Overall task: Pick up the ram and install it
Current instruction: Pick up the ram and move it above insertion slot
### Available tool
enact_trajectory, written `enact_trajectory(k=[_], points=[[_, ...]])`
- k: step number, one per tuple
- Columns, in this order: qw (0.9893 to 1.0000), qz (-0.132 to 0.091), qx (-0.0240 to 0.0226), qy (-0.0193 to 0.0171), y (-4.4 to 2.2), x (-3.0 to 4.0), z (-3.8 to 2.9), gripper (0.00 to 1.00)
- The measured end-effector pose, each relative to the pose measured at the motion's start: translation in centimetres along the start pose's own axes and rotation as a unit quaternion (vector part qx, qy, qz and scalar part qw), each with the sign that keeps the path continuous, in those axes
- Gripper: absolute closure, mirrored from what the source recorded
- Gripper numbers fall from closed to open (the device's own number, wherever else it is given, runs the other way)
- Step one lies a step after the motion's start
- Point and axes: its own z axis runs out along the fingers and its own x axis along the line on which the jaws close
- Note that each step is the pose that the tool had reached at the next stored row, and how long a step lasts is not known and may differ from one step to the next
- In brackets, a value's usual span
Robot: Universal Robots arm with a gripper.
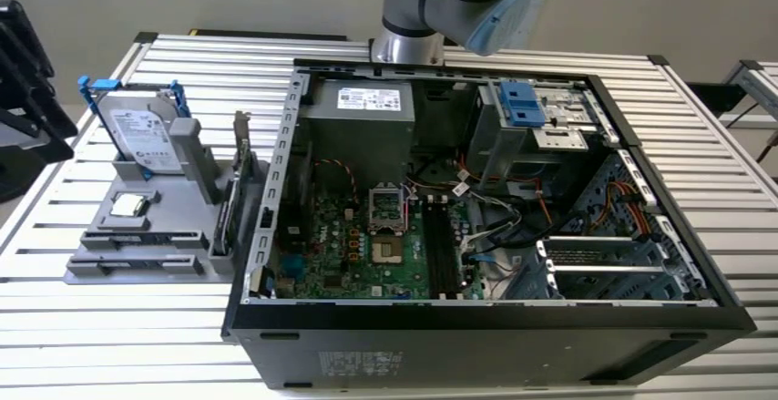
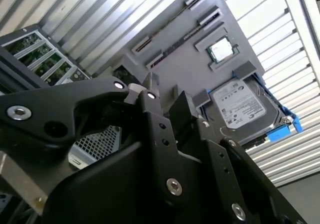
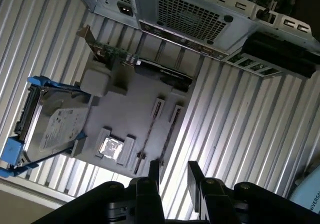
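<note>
While the arm (image 1: 453, 4) rises behind the case: it stands well apart from the tray (image 1: 122, 274), to the exterior view's right of it.
Claw: the claw (image 3: 173, 176) is released and grasps nothing. In the first wrist view, bare table slats show between its two black fingers (image 3: 154, 170). It hangs well above the tray and touches nothing.
Ram: the ram (image 3: 149, 136) stands on edge in the tray's clips and looks like a thin dark strip from above. In the second wrist view the ram (image 2: 172, 24) looks much the same.
Ram's place: it sits at the tray's end away from the drive, with the processor between the two.
Processor: the processor (image 1: 130, 206) is square and silver, lying flat in a pocket near the tray's middle.
Drive: the drive (image 1: 144, 131) is silver with a blue bracket, propped at a tilt at the tray's other end.
Card: the card (image 1: 240, 177) stands upright along the tray's side nearest the case.
Case: the case (image 1: 486, 327) lies open just beside the tray, its board (image 1: 353, 245) facing up.
Table: the table (image 1: 109, 327) is slatted metal and carries both tray and case.
</note>
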Motion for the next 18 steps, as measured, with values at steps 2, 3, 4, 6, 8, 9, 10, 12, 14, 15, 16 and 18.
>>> enact_trajectory(k=[2,3,4,6,8,9,10,12,14,15,16,18], points=[[0.9999,0.017,0.0002,-0.0010,0.00,0.00,0.01,0.00],[0.9997,0.025,0.0003,-0.0015,0.00,0.00,0.01,0.00],[0.9994,0.034,0.0003,-0.0020,0.00,0.00,0.01,0.00],[0.9987,0.051,0.0005,-0.0030,0.00,0.00,0.01,0.00],[0.9976,0.068,0.0007,-0.0041,0.00,0.00,0.02,0.00],[0.9970,0.077,0.0008,-0.0046,0.00,0.00,0.02,0.00],[0.9963,0.086,0.0009,-0.0051,0.00,0.00,0.02,0.00],[0.9947,0.103,0.0010,-0.0061,0.00,0.00,0.03,0.00],[0.9928,0.120,0.0012,-0.0071,0.00,0.00,0.02,0.00],[0.9917,0.128,0.0013,-0.0076,0.00,0.00,0.02,0.00],[0.9906,0.136,0.0014,-0.0081,0.00,0.00,0.03,0.00],[0.9881,0.153,0.0015,-0.0091,0.00,0.00,0.03,0.00]])
